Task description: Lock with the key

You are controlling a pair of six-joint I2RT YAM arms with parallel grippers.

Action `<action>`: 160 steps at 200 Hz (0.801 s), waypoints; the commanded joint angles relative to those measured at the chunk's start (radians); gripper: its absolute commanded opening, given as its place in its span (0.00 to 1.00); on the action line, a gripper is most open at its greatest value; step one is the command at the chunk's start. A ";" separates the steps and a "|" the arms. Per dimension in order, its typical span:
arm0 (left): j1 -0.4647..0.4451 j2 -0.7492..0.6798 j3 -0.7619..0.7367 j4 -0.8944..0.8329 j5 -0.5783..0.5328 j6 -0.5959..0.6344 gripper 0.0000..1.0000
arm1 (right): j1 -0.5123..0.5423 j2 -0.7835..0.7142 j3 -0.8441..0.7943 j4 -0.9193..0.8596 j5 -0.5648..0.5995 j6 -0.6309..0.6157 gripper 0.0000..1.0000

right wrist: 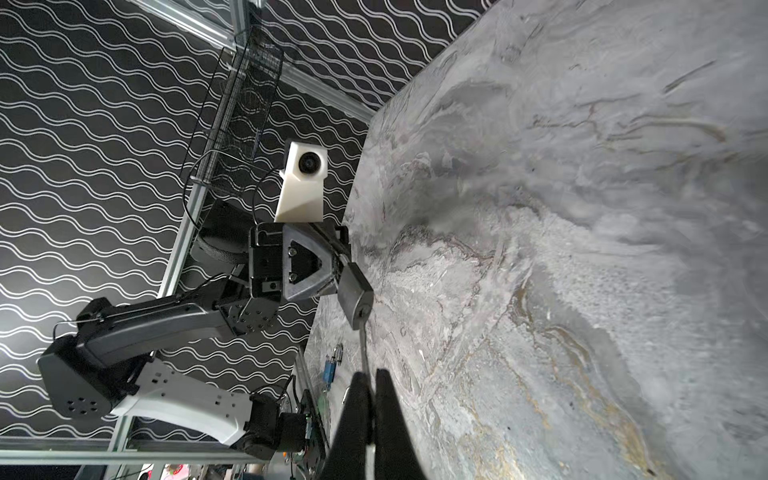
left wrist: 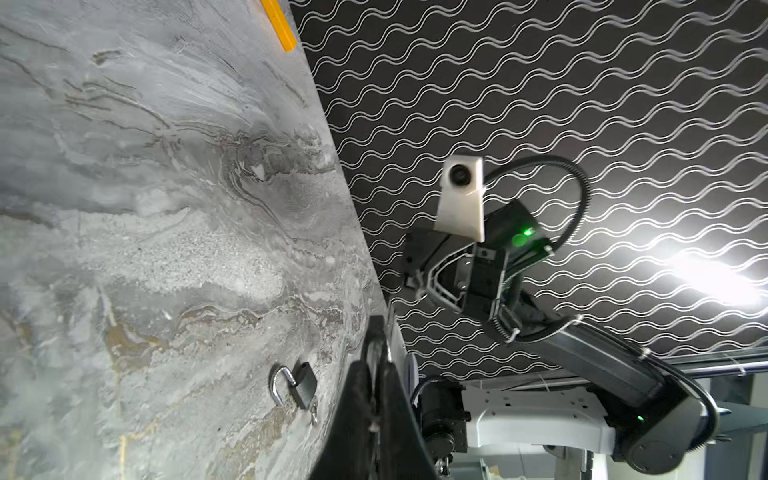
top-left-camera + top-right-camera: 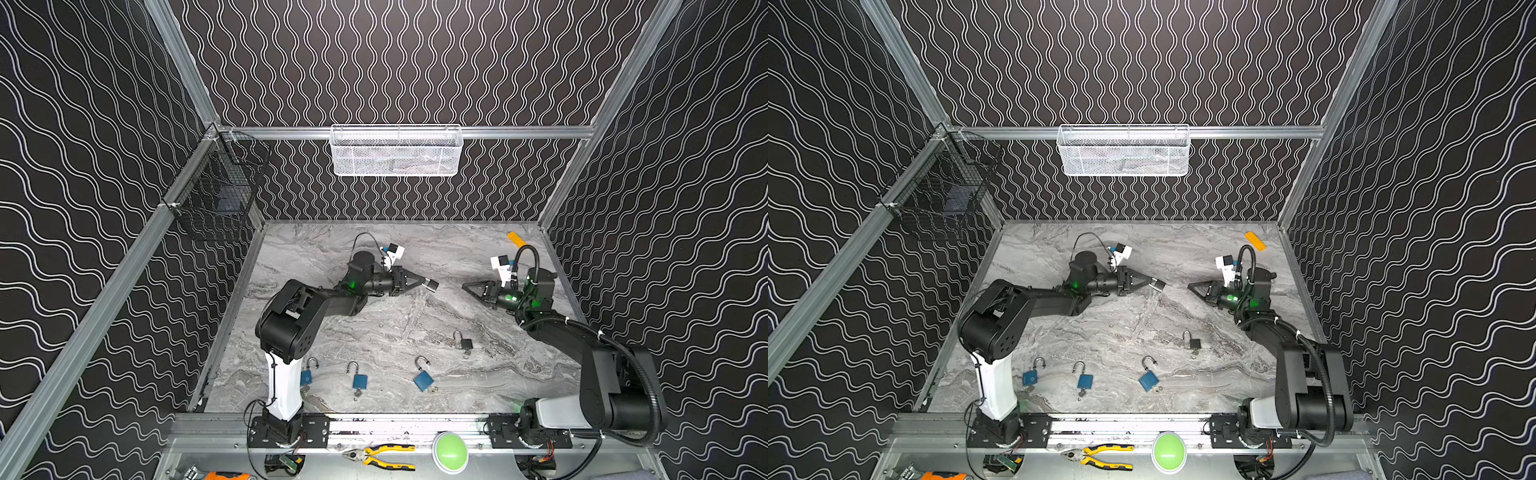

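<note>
A grey padlock (image 3: pixel 432 285) (image 3: pixel 1158 285) hangs above the middle of the table, with my left gripper (image 3: pixel 424 283) (image 2: pixel 376 357) shut on its shackle end. The shackle itself is partly hidden between the fingers. In the right wrist view the padlock (image 1: pixel 354 291) turns its keyhole towards my right gripper (image 1: pixel 372 376) (image 3: pixel 464 286). That gripper is shut on a thin key (image 1: pixel 364 345). The key's blade reaches to the keyhole; whether its tip is inside I cannot tell. In both top views the key is too thin to make out.
On the marble table (image 3: pixel 374 257) lie a black padlock (image 3: pixel 465 344) (image 2: pixel 301 384) with its shackle open and three blue padlocks (image 3: pixel 359 380) near the front. An orange block (image 3: pixel 516 240) sits at the back right. A white basket (image 3: pixel 395 151) and a black wire basket (image 3: pixel 220 195) hang on the walls.
</note>
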 commanded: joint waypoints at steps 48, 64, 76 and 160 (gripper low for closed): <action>-0.025 0.166 0.562 -0.974 0.026 0.648 0.00 | -0.146 0.124 0.097 -0.170 0.109 0.041 0.00; -0.029 0.239 0.714 -1.110 0.045 0.738 0.00 | -0.160 0.168 0.090 -0.079 0.109 0.128 0.00; -0.031 0.310 0.819 -1.191 0.051 0.789 0.00 | -0.160 0.204 0.094 0.007 0.102 0.211 0.00; -0.056 0.625 1.243 -1.378 0.097 0.865 0.00 | -0.166 0.238 0.182 -0.130 0.283 0.159 0.00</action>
